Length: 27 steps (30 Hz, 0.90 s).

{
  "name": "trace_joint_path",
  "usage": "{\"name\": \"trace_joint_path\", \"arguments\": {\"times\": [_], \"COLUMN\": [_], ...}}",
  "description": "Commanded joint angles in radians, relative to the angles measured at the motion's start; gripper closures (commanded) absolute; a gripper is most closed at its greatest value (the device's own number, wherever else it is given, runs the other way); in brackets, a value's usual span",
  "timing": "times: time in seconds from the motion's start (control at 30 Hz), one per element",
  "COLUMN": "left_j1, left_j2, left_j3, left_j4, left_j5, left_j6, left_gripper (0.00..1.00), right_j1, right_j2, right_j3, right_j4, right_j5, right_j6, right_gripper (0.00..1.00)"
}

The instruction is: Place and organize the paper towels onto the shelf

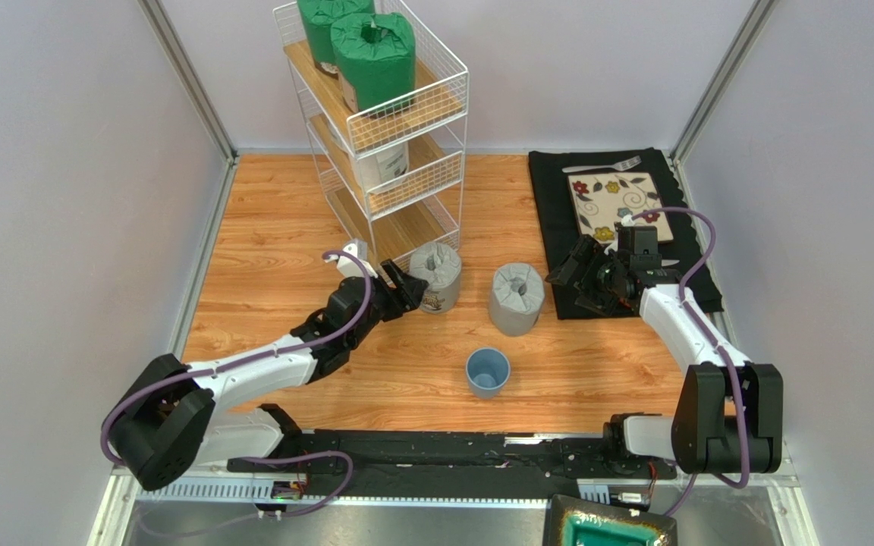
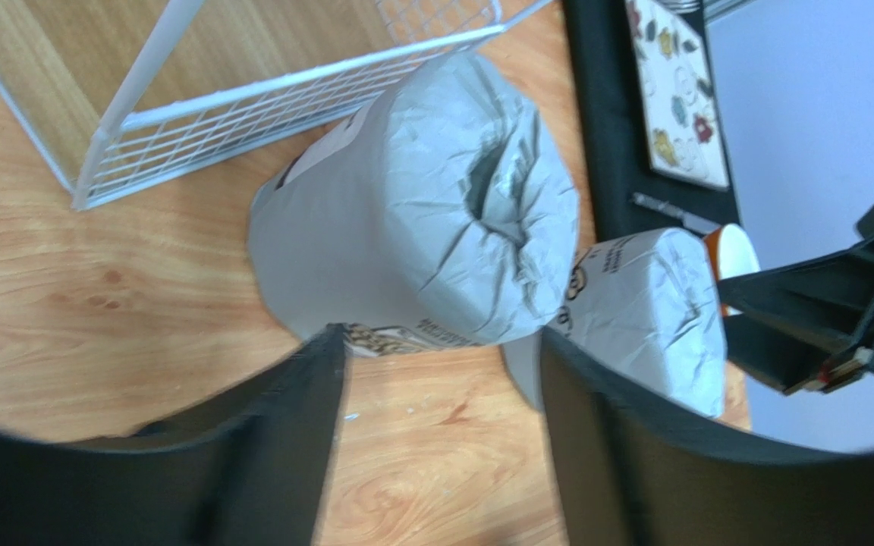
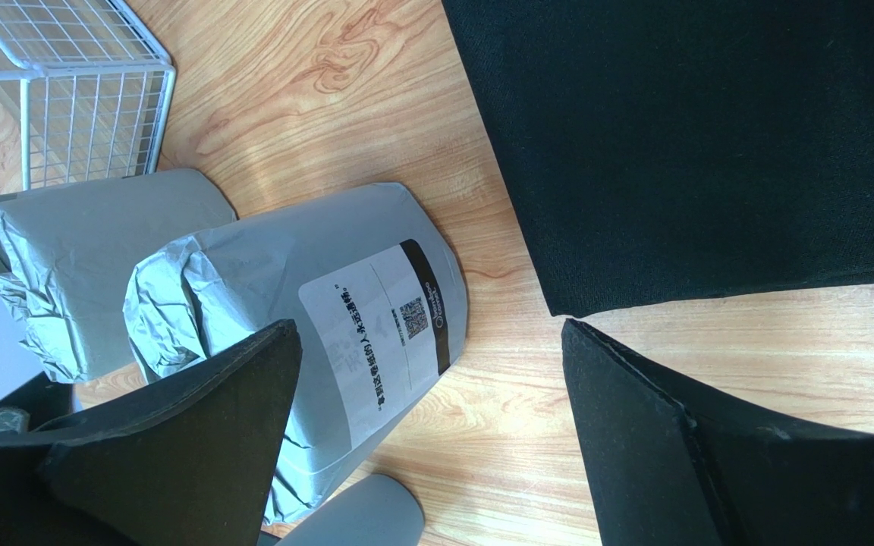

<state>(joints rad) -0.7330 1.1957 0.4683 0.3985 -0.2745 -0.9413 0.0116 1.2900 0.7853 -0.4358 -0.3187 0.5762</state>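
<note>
The white wire shelf [image 1: 439, 71] stands at the back. Two green rolls [image 1: 376, 59] sit on its top tier and a white roll [image 1: 387, 166] on the middle tier. Two grey rolls stand on the table: the left one [image 1: 437, 273] by the shelf's foot, the right one [image 1: 517, 298] beside it. My left gripper [image 1: 404, 289] is open and empty, its tips just short of the left grey roll [image 2: 430, 228]. My right gripper [image 1: 575, 273] is open and empty to the right of the right grey roll [image 3: 339, 330], apart from it.
A small blue cup [image 1: 487, 371] stands in front of the grey rolls. A black mat [image 1: 556, 228] with a floral plate [image 1: 622, 205] and a fork lies at the right, under my right gripper. Grey walls close in both sides.
</note>
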Motion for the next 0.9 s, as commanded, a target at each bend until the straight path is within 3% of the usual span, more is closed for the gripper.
{"name": "trace_joint_path", "arguments": {"times": [0.0,0.17,0.6,0.87], "left_j1": [-0.002,-0.002,-0.002,-0.002], "left_j2": [0.001,0.045,0.096,0.189], "left_j3": [-0.016,0.006,0.009,0.082], "left_j4": [0.003,0.069,0.235,0.220], "left_j5": [0.000,-0.020,-0.083,-0.111], "left_j6": [-0.020,-0.022,-0.053,-0.047], "left_gripper": [0.22,0.15,0.13,0.12], "right_j1": [-0.002,-0.002,-0.002,-0.002], "right_j2": [-0.006,-0.012,-0.011,-0.008], "right_j3": [0.002,0.005,0.006,0.014], "right_j4": [0.028,0.020,0.016,0.008], "right_j5": [-0.014,-0.010,-0.008,-0.006], "right_j6": [0.002,-0.001,-0.009,-0.015], "right_gripper": [0.12,0.12,0.12,0.12]}}
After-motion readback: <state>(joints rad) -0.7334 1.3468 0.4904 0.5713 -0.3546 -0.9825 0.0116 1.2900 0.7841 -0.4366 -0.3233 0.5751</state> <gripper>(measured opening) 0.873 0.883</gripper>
